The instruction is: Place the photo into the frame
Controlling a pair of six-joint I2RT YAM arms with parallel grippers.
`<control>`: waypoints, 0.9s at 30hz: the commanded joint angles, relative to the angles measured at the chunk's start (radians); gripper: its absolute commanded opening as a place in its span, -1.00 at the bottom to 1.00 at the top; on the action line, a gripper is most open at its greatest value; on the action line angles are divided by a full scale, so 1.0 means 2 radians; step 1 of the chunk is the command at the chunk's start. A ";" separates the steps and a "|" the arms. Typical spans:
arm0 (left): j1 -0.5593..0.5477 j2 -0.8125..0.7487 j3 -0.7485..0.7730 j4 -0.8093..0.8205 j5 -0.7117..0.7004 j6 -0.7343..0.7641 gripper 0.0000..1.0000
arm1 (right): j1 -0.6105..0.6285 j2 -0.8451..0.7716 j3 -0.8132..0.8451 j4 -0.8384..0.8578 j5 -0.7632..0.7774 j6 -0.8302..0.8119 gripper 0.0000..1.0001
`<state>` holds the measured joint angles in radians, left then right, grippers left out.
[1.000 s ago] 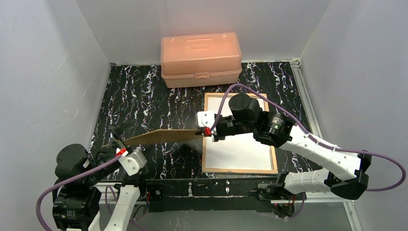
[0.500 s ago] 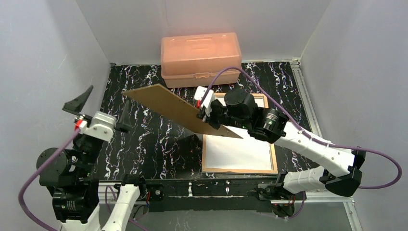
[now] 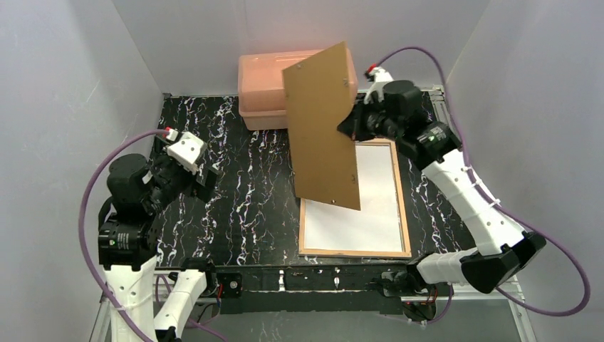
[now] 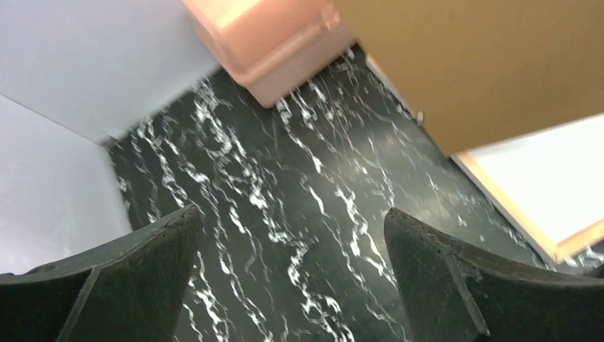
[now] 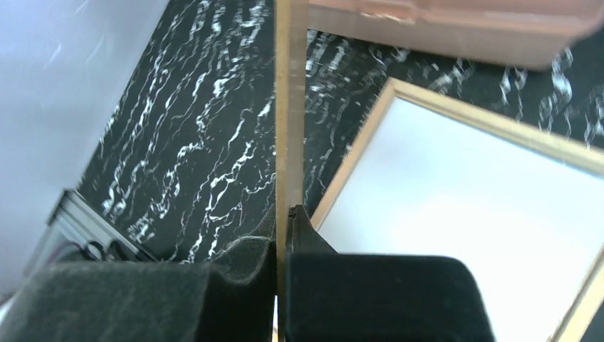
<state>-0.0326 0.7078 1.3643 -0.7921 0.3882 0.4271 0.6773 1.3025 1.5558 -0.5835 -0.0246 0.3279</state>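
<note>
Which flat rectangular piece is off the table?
The brown backing board, gripped aloft by the right claw; the frame and the white sheet inside it lie flat.

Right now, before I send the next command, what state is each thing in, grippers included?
frame: lying flat, tan back up, no backing on it.
photo: lying inside the frame, plain white side up.
backing board: lifted, tilted steeply over the frame.
right gripper: shut on the backing board's edge.
left gripper: open, holding nothing.
orange box: lid closed.
</note>
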 commanded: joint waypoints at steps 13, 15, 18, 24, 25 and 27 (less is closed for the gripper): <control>0.001 -0.010 -0.123 -0.041 0.064 0.044 0.96 | -0.232 -0.047 -0.101 -0.024 -0.341 0.175 -0.97; 0.000 -0.009 -0.132 -0.041 0.074 0.049 0.95 | -0.242 -0.061 -0.124 -0.026 -0.344 0.172 -0.97; 0.000 -0.008 -0.145 -0.041 0.083 0.057 0.92 | -0.253 -0.081 -0.142 -0.038 -0.346 0.158 -0.97; 0.000 -0.011 -0.166 -0.041 0.092 0.069 0.89 | -0.263 -0.086 -0.148 -0.078 -0.337 0.102 -0.97; 0.000 -0.012 -0.168 -0.043 0.094 0.072 0.89 | -0.264 -0.084 -0.150 -0.078 -0.336 0.095 -0.97; 0.000 -0.013 -0.171 -0.048 0.098 0.079 0.87 | -0.266 -0.077 -0.150 -0.079 -0.335 0.076 -0.97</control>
<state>-0.0326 0.6899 1.0405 -0.8642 0.5385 0.5507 0.1616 1.1568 1.2469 -0.7650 -0.6399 0.5636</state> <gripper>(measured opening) 0.944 0.067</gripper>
